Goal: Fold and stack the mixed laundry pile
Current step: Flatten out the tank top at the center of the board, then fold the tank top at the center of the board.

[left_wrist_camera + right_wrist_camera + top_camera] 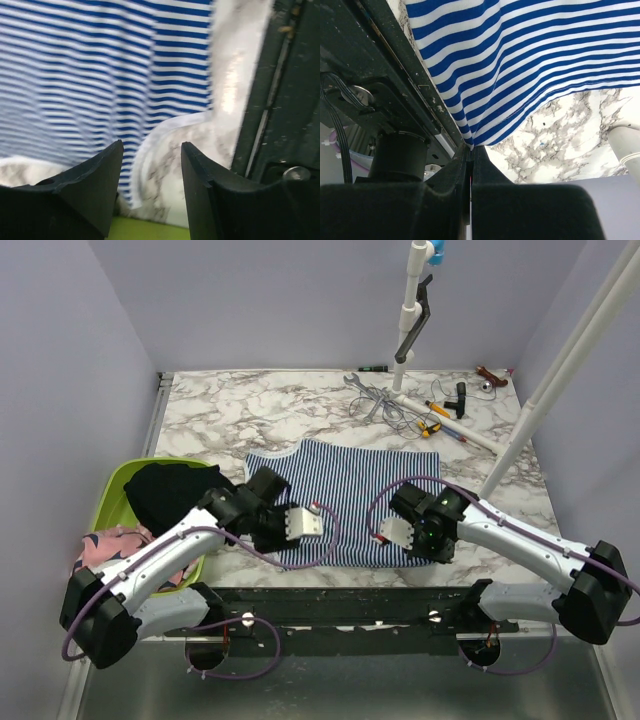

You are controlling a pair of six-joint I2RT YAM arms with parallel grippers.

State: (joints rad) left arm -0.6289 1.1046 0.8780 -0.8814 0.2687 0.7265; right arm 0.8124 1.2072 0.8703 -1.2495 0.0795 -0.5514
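The navy-and-white striped garment [345,490] lies spread on the marble table. My right gripper [390,536] is shut on its near hem corner [470,140], just beside the table's front rail. My left gripper [308,526] hovers over the garment's near left part. It is open, with striped fabric, the white-edged hem [142,150] and marble showing between its fingers [102,175]. The black garment [175,490] sits heaped in the lime green basin [112,488]. The pink printed garment [105,545] hangs over the basin's near left rim.
A black rail [350,600] runs along the table's near edge. Tools and cables [420,410] lie at the back right. A white post with a black handle [412,325] stands behind, and a slanted white pole [555,380] crosses the right side.
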